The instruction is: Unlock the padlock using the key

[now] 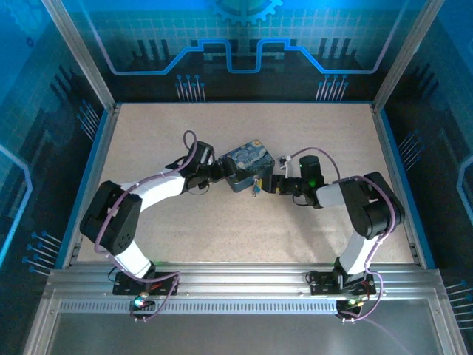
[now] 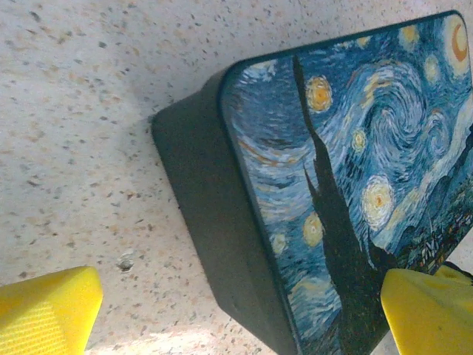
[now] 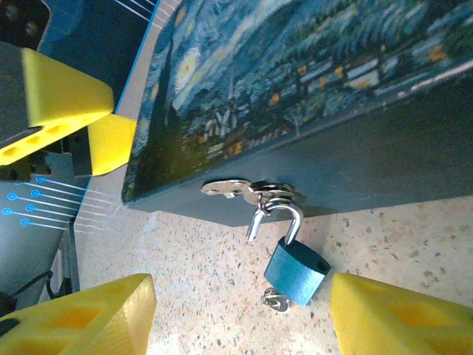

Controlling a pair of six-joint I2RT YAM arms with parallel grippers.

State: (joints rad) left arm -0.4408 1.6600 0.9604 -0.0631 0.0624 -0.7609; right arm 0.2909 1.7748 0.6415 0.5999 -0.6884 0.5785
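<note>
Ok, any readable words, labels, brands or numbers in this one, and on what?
No readable text anywhere.
On the tin: a painted night-sky picture, no words.
On the padlock: a plain blue body, no brand or number legible.
On the back wall: gear and circuit-line graphics, no letters.

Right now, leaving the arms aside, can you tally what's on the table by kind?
tin: 1
padlock: 1
key: 1
Total: 3
</note>
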